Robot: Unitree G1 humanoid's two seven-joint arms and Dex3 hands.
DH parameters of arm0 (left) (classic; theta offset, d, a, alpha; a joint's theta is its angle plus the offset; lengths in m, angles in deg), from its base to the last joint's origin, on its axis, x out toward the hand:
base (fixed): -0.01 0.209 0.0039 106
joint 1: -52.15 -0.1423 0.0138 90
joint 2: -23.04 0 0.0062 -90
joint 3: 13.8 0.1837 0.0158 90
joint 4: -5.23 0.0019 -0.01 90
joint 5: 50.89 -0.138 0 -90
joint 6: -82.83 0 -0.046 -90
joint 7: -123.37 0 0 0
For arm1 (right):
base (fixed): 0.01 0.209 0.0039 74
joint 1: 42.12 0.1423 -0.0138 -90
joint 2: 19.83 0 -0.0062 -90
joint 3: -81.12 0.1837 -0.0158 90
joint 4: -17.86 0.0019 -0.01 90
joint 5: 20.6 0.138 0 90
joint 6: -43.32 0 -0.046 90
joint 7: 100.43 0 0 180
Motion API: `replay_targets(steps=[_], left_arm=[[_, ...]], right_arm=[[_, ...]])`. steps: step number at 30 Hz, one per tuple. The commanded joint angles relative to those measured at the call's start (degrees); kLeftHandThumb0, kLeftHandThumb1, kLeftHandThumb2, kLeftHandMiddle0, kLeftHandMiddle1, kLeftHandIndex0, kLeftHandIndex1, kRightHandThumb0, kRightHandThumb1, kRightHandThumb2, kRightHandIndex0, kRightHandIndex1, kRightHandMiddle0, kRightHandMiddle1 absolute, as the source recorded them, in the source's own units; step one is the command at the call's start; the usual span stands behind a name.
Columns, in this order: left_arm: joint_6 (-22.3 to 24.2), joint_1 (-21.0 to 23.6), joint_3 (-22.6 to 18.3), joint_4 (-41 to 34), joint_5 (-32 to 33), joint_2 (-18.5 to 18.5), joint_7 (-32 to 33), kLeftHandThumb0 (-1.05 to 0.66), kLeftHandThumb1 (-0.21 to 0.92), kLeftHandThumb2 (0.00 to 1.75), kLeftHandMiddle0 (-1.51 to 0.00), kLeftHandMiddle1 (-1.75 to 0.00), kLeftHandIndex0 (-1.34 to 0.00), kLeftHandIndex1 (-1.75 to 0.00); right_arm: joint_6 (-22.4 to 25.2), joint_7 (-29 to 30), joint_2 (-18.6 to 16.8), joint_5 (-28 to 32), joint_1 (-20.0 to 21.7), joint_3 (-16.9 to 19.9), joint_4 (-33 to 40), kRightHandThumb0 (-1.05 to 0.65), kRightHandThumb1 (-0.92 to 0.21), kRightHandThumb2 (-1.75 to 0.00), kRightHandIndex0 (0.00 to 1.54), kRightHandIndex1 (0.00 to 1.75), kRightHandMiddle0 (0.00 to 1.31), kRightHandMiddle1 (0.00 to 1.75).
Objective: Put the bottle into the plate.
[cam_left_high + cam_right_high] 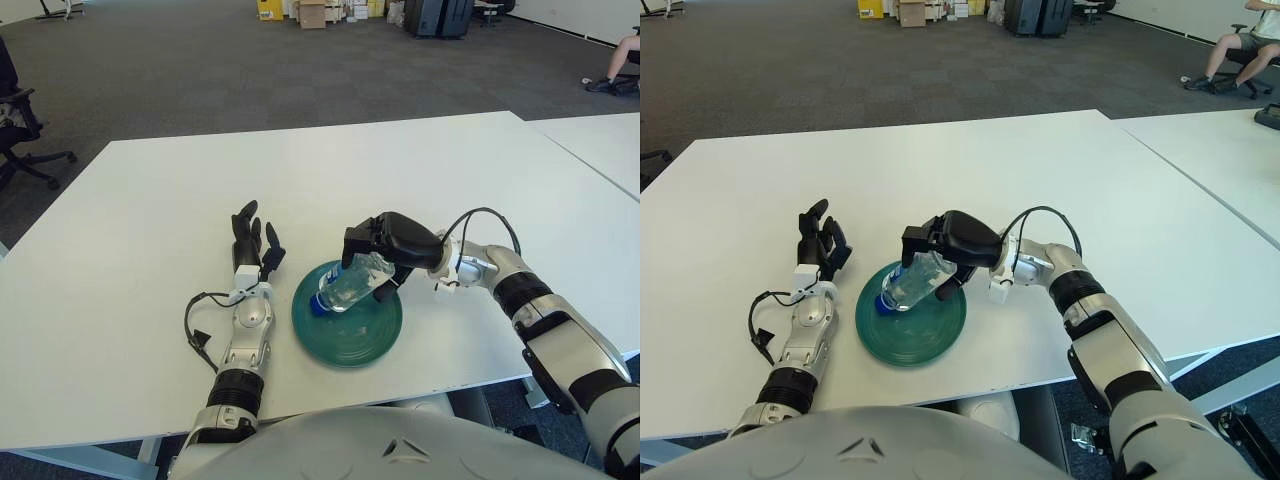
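right hand (385,240) gripping bottle (350,283) | I see bottle tilted, blue cap end down over green plate (347,318) | left hand (252,240) fingers spread, left of plate, on bench (150,200)

Layout on the table (140,200). The plate (347,335) sits near the front edge, at centre. The water bottle (347,285) lies tilted over the plate's rear part, cap end to the left, held from the right by the right hand (385,248). The left hand (253,250) lies just left of the plate.
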Motion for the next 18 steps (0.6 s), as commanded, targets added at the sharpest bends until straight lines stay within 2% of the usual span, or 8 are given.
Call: replay_targets(steps=[1,9,11,12,13,14,17,18], left_arm=[[0.41,0.95,-0.13,-0.49,-0.53,-0.03,0.45,-0.79,0.92,0.84,-0.36,0.0,0.0,-0.84],[0.72,0.76,-0.04,-0.79,-0.58,0.09,0.4,-0.8,0.92,0.85,-0.37,0.0,0.0,-0.84],[0.91,0.77,-0.03,-0.84,-0.6,0.12,0.43,-0.8,0.92,0.85,-0.37,0.0,0.0,-0.84],[0.99,0.78,-0.03,-0.86,-0.61,0.13,0.45,-0.8,0.92,0.85,-0.37,0.0,0.0,-0.84],[1.09,0.81,-0.05,-0.86,-0.56,0.17,0.44,-0.8,0.92,0.85,-0.37,0.0,0.0,-0.84],[1.16,0.84,-0.08,-0.86,-0.46,0.21,0.4,-0.81,0.92,0.85,-0.37,0.0,0.0,-0.84],[1.2,0.9,-0.15,-0.81,-0.25,0.3,0.3,-0.81,0.92,0.85,-0.37,0.0,0.0,-0.84],[1.21,0.91,-0.16,-0.81,-0.24,0.32,0.3,-0.81,0.92,0.85,-0.37,-0.01,0.0,-0.84]], right_arm=[[0.14,1.45,1.15,-2.48,0.47,-0.69,1.06,-0.43,-0.51,-1.07,1.02,1.75,0.47,1.75],[2.6,3.41,2.3,-5.57,1.15,-2.09,3.24,-0.4,-0.63,-0.92,0.76,1.75,0.39,1.75],[3.54,2.65,2.99,-5.73,1.14,-2.3,4.14,-0.39,-0.71,-0.81,0.54,1.75,0.33,1.75],[3.98,2.19,3.35,-5.65,1.06,-2.37,4.59,-0.53,-0.79,-0.76,0.4,1.68,0.24,1.72],[4.76,1.2,3.95,-5.38,0.68,-2.38,5.35,-0.58,-0.81,-0.74,0.34,1.66,0.21,1.71],[5.62,0.13,4.51,-5.17,0.29,-2.47,6.04,-0.63,-0.84,-0.72,0.27,1.54,0.17,1.62],[7.69,-2.71,5.48,-4.51,-0.34,-2.94,7.46,-0.79,-0.9,-0.68,0.08,0.76,0.04,1.0],[8.11,-3.36,5.65,-4.22,-0.44,-3.05,7.8,-0.82,-0.91,-0.68,0.05,0.57,0.03,0.84]])
